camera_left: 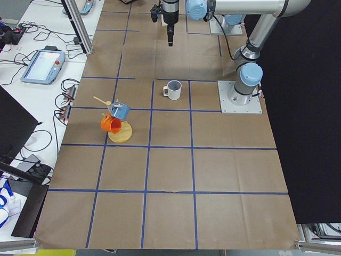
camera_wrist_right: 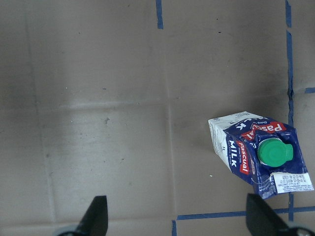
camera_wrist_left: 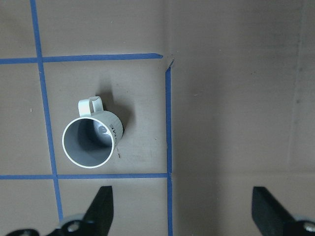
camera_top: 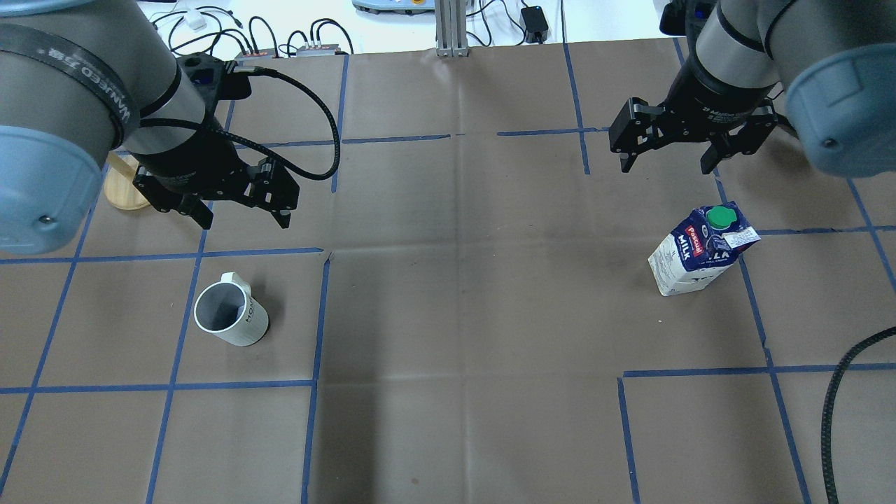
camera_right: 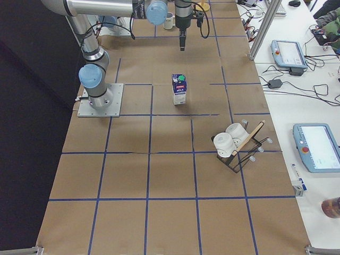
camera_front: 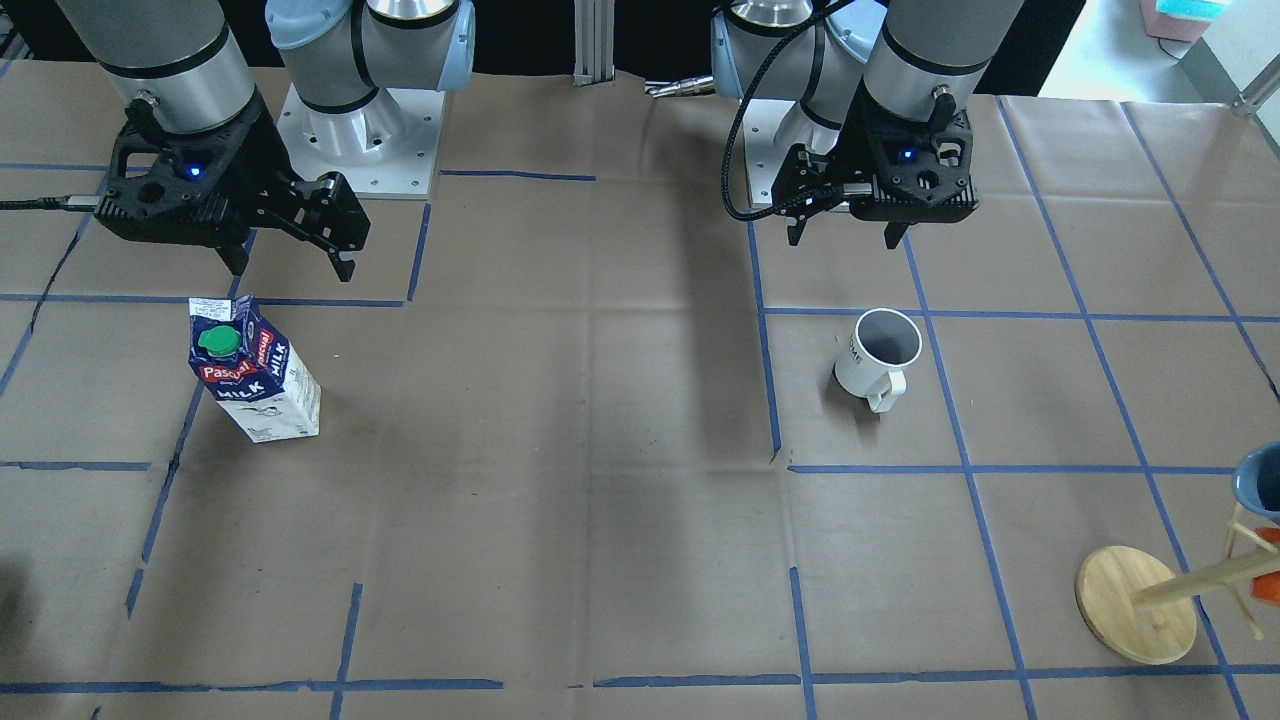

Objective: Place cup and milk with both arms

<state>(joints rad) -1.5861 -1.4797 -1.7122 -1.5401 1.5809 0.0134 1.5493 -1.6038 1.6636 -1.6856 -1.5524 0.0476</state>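
Left gripper [camera_top: 246, 220] and right gripper [camera_top: 666, 168], both agape and empty, hang over the upright cup [camera_top: 234, 318] and milk [camera_top: 696, 255] respectively; I judge the cup rigid, slick, taken across its wall, the milk crushable, taken low

- The cup's [camera_front: 880, 350] side lettering curves out of sight in the front view; only its last letters show.
- The wooden mug stand [camera_front: 1135, 603] runs off that view's right edge, and its blue cup [camera_front: 1260, 485] is cut to a sliver.
- Overhead, the left arm [camera_top: 63, 119] covers most of the stand's base.
- The wrist views crop the left gripper [camera_wrist_left: 180, 192] and right gripper [camera_wrist_right: 177, 198] at the bottom edge.
- The milk's [camera_wrist_right: 256, 155] fine print is too small to read.
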